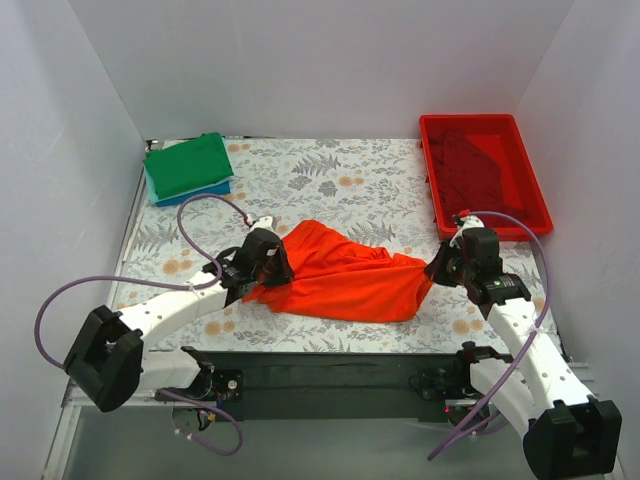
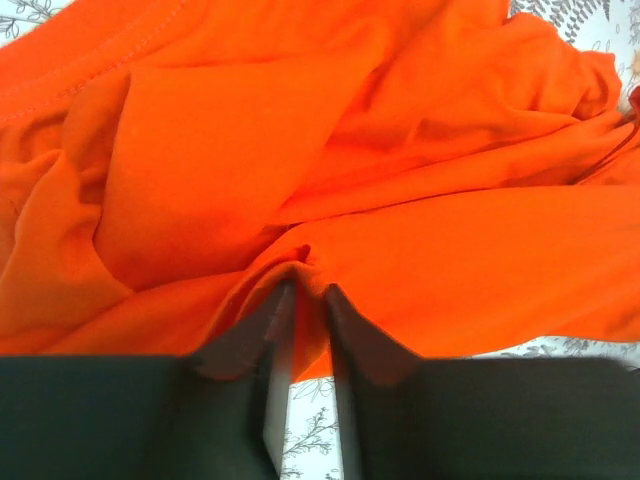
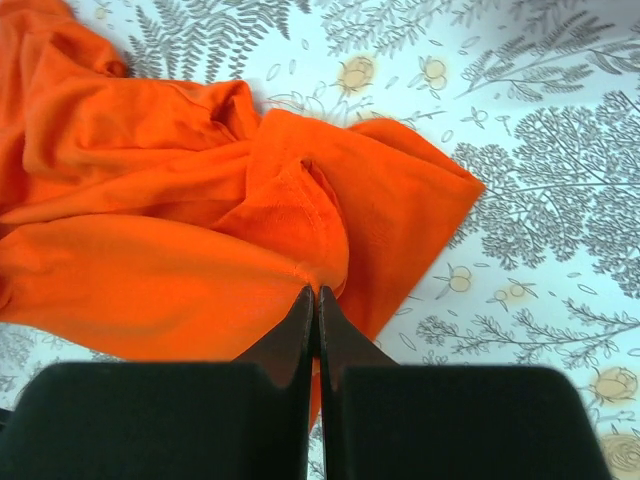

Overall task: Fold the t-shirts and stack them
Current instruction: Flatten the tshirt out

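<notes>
- Two pincers grip one orange shirt (image 1: 340, 275), which lies bunched and stretched on the table (image 1: 330, 175) between them.
- Left pincer (image 1: 268, 272) is nearly closed, a fold of the shirt's left end pinched in the narrow gap between its fingers.
- In the left wrist view the cloth (image 2: 420, 250) spreads ahead of that pincer (image 2: 308, 292) and to both sides, creased, with a stitched hem at upper left.
- Right pincer (image 1: 440, 268) is closed tight, fingers pressed together on the shirt's right end.
- In the right wrist view the cloth (image 3: 150, 270) runs from this pincer's (image 3: 316, 292) tips away to its left; the patterned table (image 3: 540, 200) shows bare to its right.
- Green shirt (image 1: 188, 165), folded, lies well beyond the left pincer at the far left corner, on top of a blue shirt (image 1: 195, 196) of which only an edge shows.
- Bin (image 1: 500, 220) sits just beyond the right pincer, with a dark red shirt (image 1: 478, 165) inside it.
</notes>
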Controlling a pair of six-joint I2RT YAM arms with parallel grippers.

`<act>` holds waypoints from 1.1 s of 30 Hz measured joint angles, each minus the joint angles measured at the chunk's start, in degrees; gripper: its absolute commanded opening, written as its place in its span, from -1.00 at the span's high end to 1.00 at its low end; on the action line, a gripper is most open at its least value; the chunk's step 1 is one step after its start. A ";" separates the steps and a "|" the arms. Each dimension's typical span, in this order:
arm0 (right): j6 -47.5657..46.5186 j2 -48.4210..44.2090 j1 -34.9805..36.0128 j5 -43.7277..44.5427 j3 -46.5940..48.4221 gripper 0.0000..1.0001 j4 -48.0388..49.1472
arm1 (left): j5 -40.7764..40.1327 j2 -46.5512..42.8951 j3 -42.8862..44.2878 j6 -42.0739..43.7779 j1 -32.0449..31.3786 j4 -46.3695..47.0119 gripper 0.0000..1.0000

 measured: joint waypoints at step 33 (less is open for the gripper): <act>-2.93 -0.24 -4.20 -2.43 -2.89 0.97 -2.86 | -19.45 -33.73 -20.26 -35.65 0.20 -17.38 -0.11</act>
